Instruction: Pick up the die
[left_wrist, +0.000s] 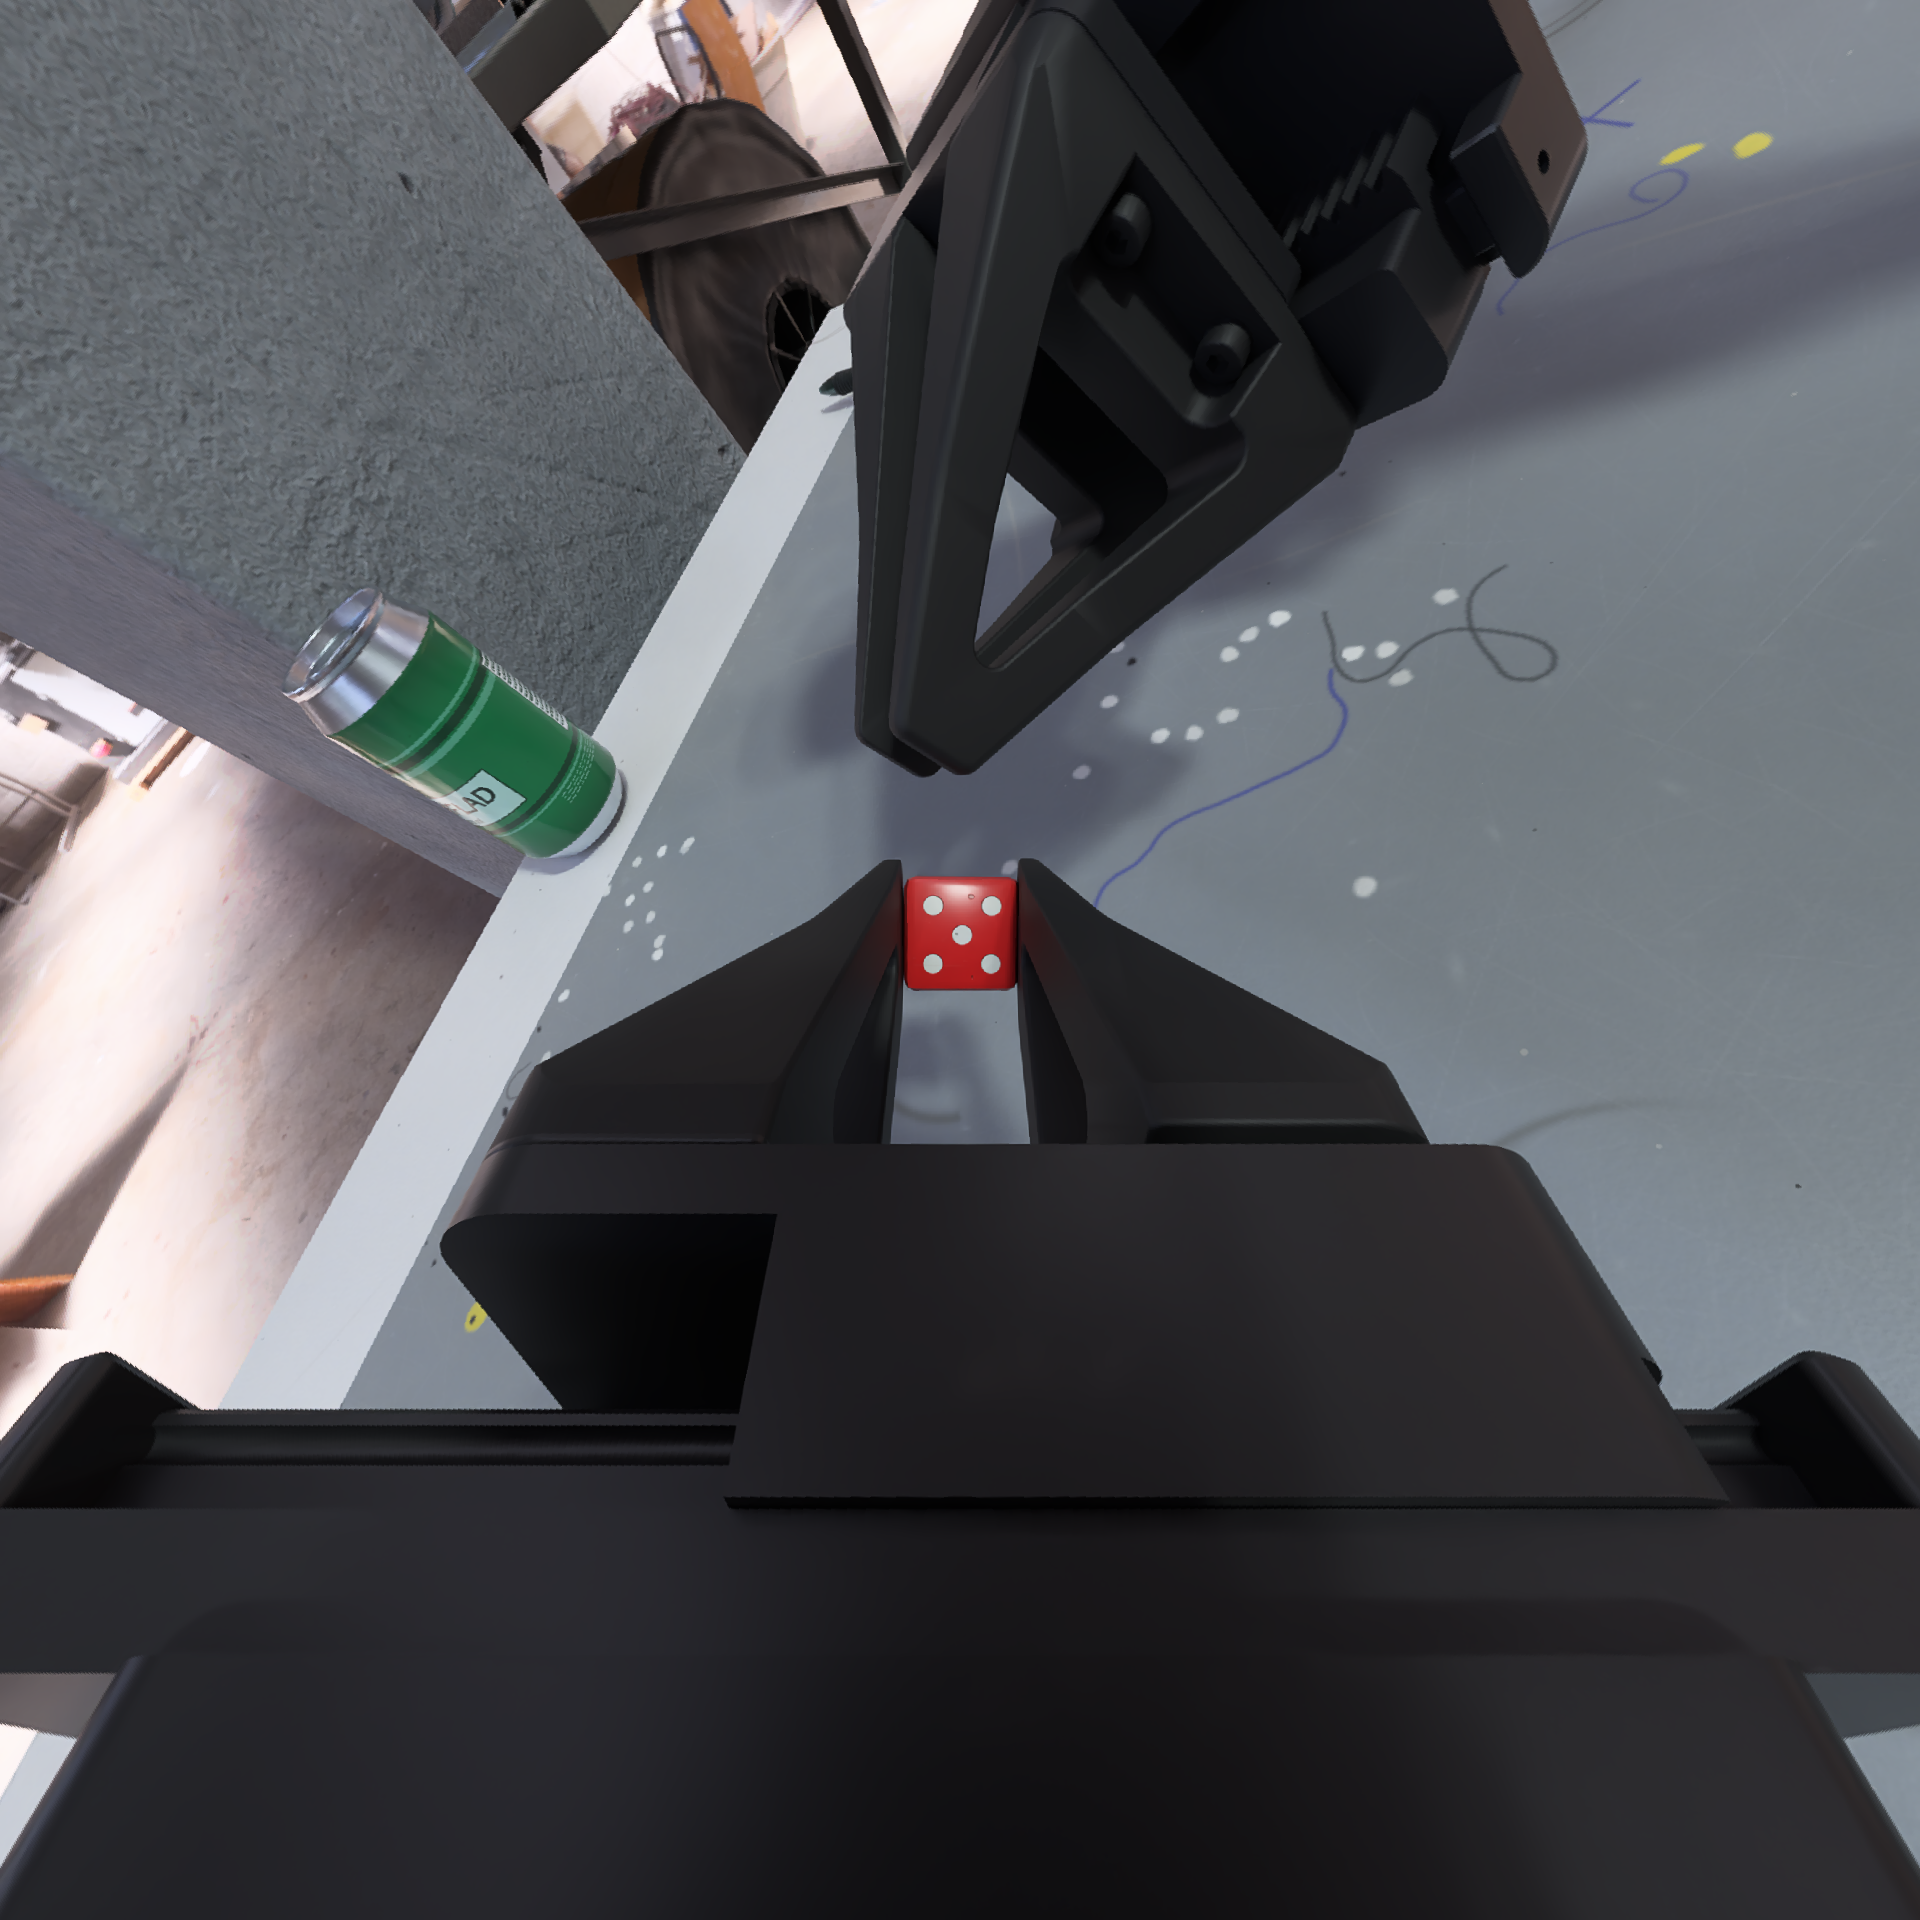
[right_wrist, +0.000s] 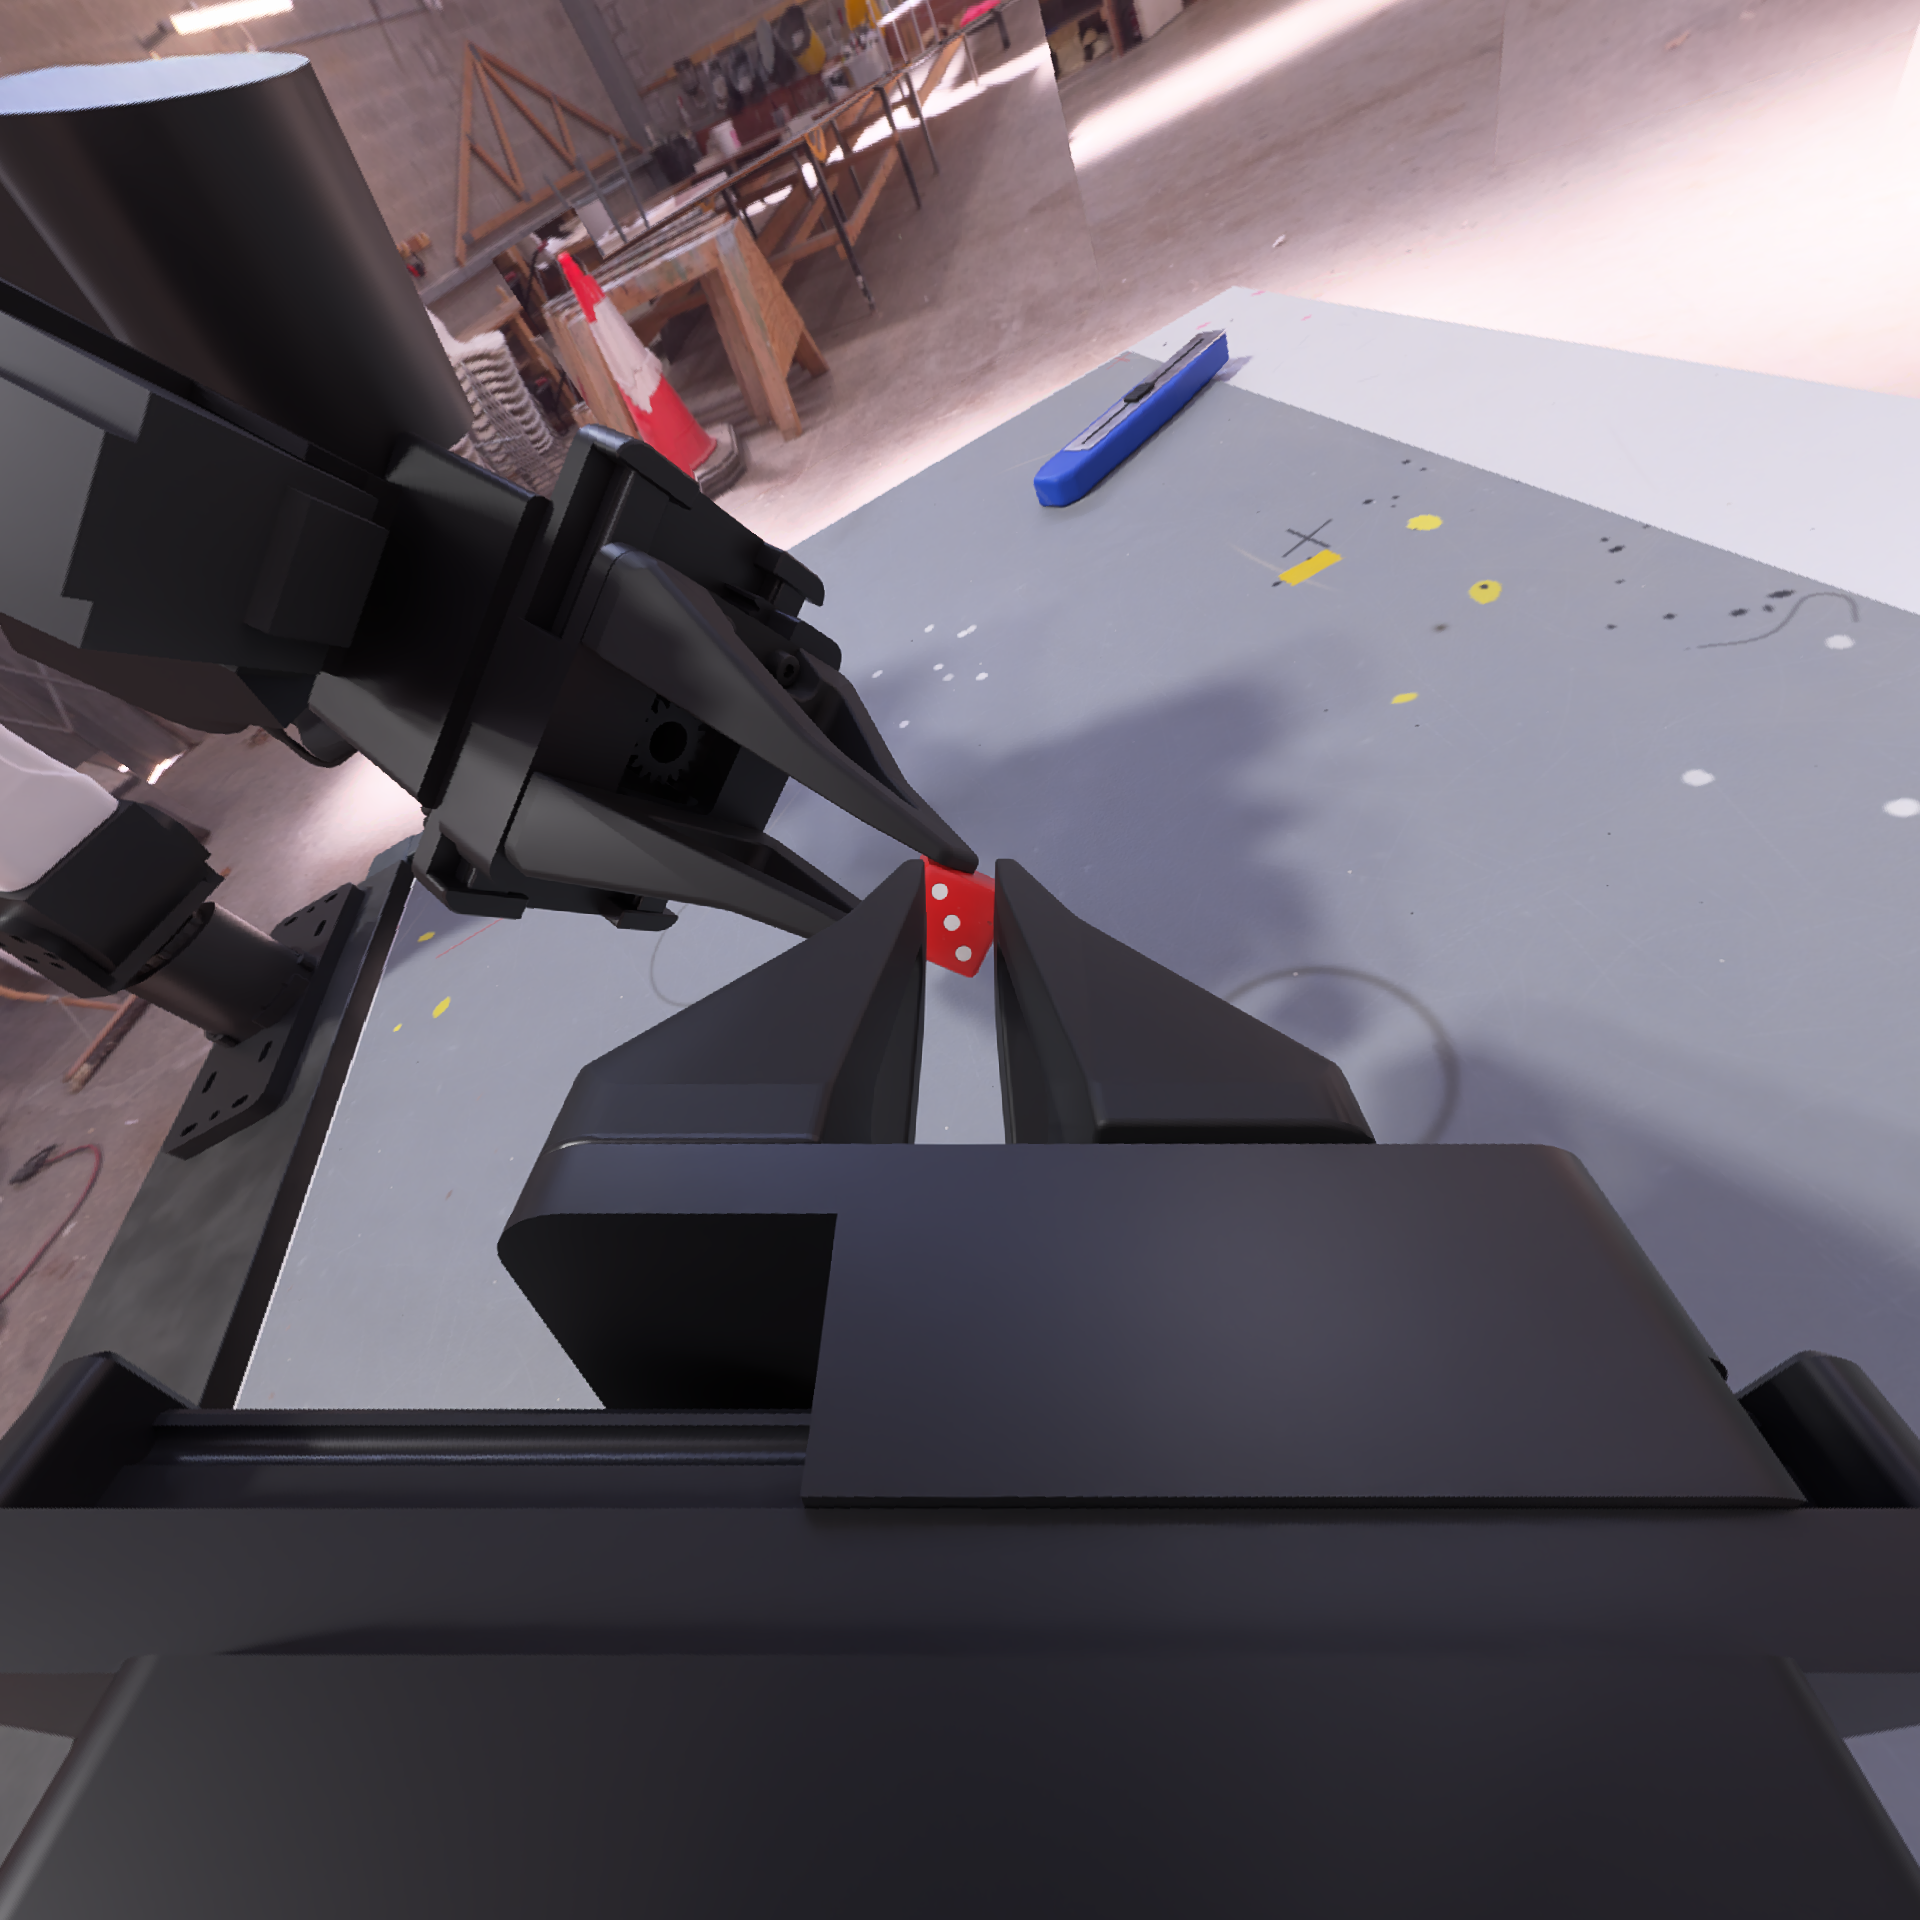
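We see one container, a green can (left_wrist: 462, 727) with silver ends, standing at the very edge of the grey table (left_wrist: 1455, 935); its top is closed and we cannot tell what is in it. It carries a small white label with lettering and a block of fine print on its side. The table itself bears pen scribbles, white dots and yellow marks. Our left gripper (left_wrist: 959, 883) has its fingers narrowed onto the red die (left_wrist: 959, 932), which sits between the fingertips with a five-pip face toward the camera, above the table near its edge. In the right wrist view the right gripper (right_wrist: 959, 878) has its fingers drawn close together just in front of the die (right_wrist: 956, 925), and we cannot tell whether they touch it. A blue utility knife (right_wrist: 1132, 421) lies well apart near the far table edge.
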